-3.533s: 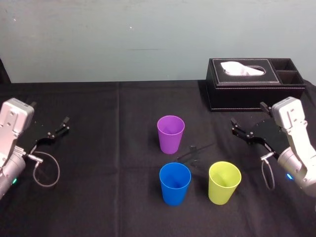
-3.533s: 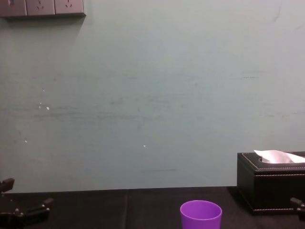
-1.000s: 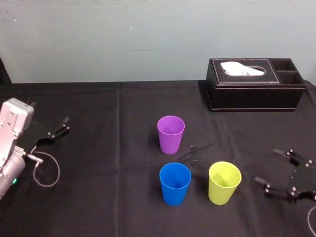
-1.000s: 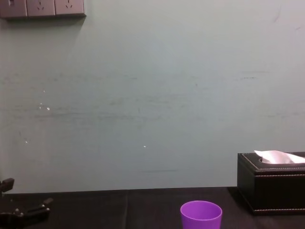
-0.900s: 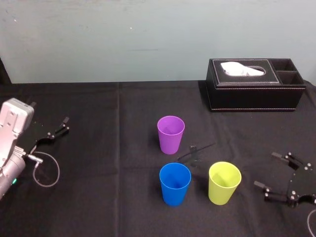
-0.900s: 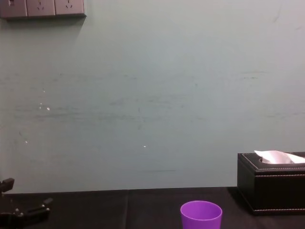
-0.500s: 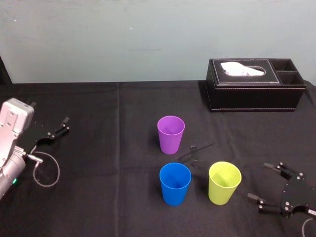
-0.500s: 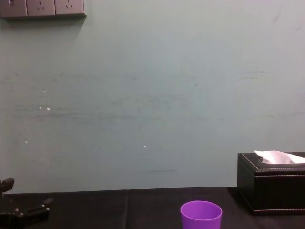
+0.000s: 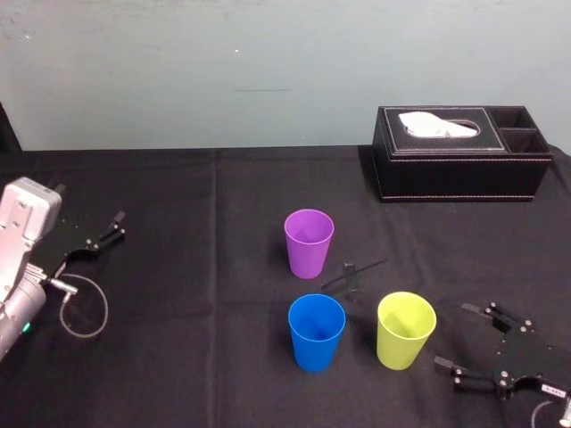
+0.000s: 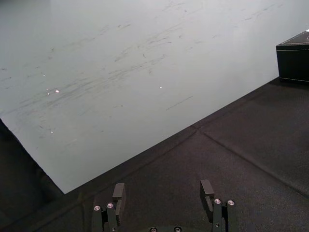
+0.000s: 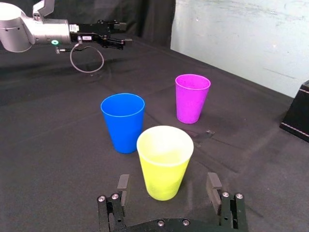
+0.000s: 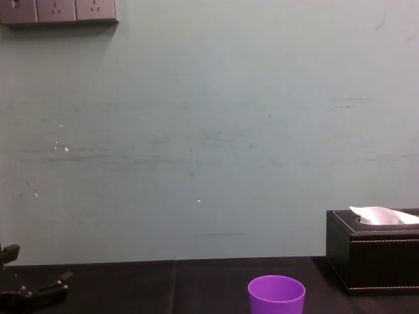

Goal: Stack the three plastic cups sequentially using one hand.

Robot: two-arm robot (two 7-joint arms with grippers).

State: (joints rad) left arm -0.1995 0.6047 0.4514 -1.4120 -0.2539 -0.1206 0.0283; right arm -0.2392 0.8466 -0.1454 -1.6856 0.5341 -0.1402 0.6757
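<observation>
**Right pincer open beside the yellow-green cup, three cups standing apart**

At the far left of the black-covered bench (image 9: 178,267) the left pincer (image 9: 111,227) is parked. Its two fingers are spread and hold nothing, and a loop of cable (image 9: 85,308) hangs beside its arm.

Three cups stand upright near the middle, mouths up, none touching another and none stacked. There is one of each colour. The purple cup (image 9: 309,242) is farthest back. The blue cup (image 9: 316,332) stands in front of it, nearer the robot. The yellow-green cup (image 9: 406,330) stands to the right of the blue one. A small thin dark thing (image 9: 350,275) lies on the cloth between the purple and yellow-green cups; I cannot tell what it is.

Just right of the yellow-green cup, low over the bench, is the right pincer (image 9: 452,336). It is spread wide and empty, its two fingers pointing at that cup with the tips close to its side but not touching. The blue cup stands beyond, on the cup's far side.

At the back right, well apart from the cups, sits one black tissue box (image 9: 459,165) with a white tissue showing and two small open compartments at its right end.
</observation>
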